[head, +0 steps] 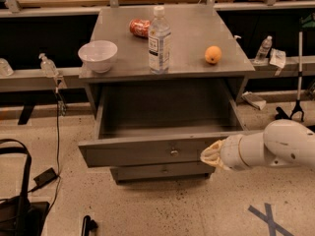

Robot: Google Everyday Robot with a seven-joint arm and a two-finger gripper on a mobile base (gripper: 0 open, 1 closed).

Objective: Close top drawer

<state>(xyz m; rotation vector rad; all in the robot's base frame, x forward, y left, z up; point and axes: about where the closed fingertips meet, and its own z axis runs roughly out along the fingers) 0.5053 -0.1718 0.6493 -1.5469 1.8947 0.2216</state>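
The top drawer of the grey cabinet is pulled far out, and its deep box is empty. Its flat front panel has a small round metal knob at the centre. My gripper comes in from the right on a white arm. Its cream fingers are pressed together and touch the right end of the drawer's front panel. A narrower lower drawer front sits closed underneath.
On the cabinet top stand a white bowl, a water bottle, a red can and an orange. A black bag and cable lie on the floor at left. Blue tape marks the floor at right.
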